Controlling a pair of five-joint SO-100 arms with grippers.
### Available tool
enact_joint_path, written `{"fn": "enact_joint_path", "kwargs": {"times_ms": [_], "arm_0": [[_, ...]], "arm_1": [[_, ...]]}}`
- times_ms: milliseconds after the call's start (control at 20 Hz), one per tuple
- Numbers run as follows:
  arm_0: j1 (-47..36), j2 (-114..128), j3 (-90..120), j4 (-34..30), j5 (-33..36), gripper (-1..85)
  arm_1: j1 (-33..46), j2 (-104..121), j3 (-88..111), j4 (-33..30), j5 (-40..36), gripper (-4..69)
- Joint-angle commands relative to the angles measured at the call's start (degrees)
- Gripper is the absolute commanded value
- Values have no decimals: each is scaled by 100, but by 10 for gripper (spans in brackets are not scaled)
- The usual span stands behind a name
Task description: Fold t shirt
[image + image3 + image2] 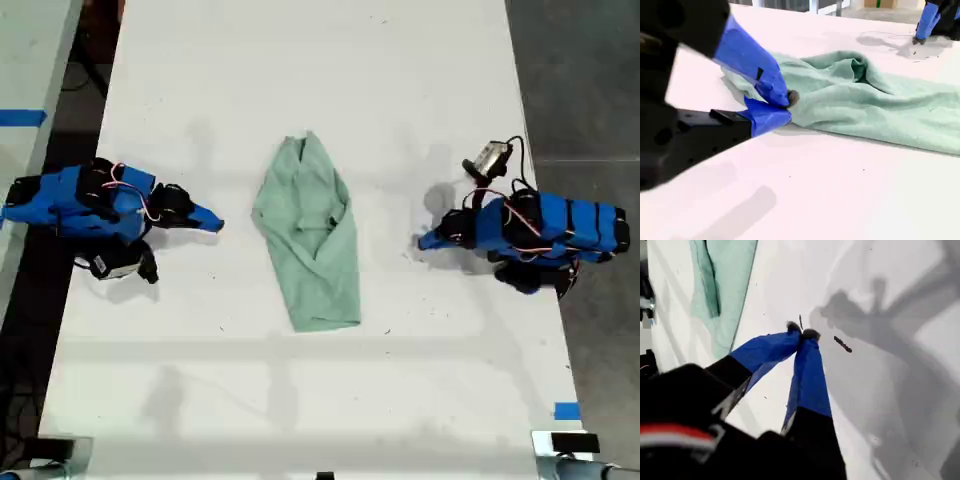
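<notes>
Table (pixel 300 400): white, and it fills most of the exterior view. We find the t shirt (pixel 310 235) lying near its middle, pale mint-green, wrinkled and folded in on itself, narrow at the far end and wider toward the near edge. It rests flat between the two blue arms and touches neither.

We record my second gripper (pixel 787 102) at the exterior view's left, just beside the t shirt (pixel 865 100), jaws pressed together on nothing. My first gripper (pixel 802 333) is at the exterior view's right, farther from the cloth, tips likewise closed and empty over bare table. A small dark mark (pixel 842 344) lies near those tips.
</notes>
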Motion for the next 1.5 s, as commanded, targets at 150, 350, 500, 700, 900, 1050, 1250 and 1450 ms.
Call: {"fn": "enact_joint_path", "kwargs": {"times_ms": [150,350,500,700,900,1050,1250,1450], "arm_0": [[70,35,53,79,-624,-1],[149,-861,-536,-141,-1345,-1],[571,-4438,-2883,-114,-2215,-1],[1292,-9483,-7541,984,-2452,-1],[1714,-12006,-10468,1081,-1775,123],[1934,-12937,-11452,1099,-1547,271],[2118,-13781,-12067,1055,-1521,258],[2153,-14678,-12243,765,-1512,84]], "arm_1": [[88,79,264,-299,404,13],[44,62,-272,-334,554,12],[-44,-940,-1450,-220,554,12],[-650,-4518,-3217,-1635,176,12],[-1204,-6873,-5001,-1934,-26,9],[-1582,-7743,-5607,-1960,105,143],[-2021,-9009,-6759,-1652,237,205],[-2197,-9615,-7594,-1459,88,188]]}}
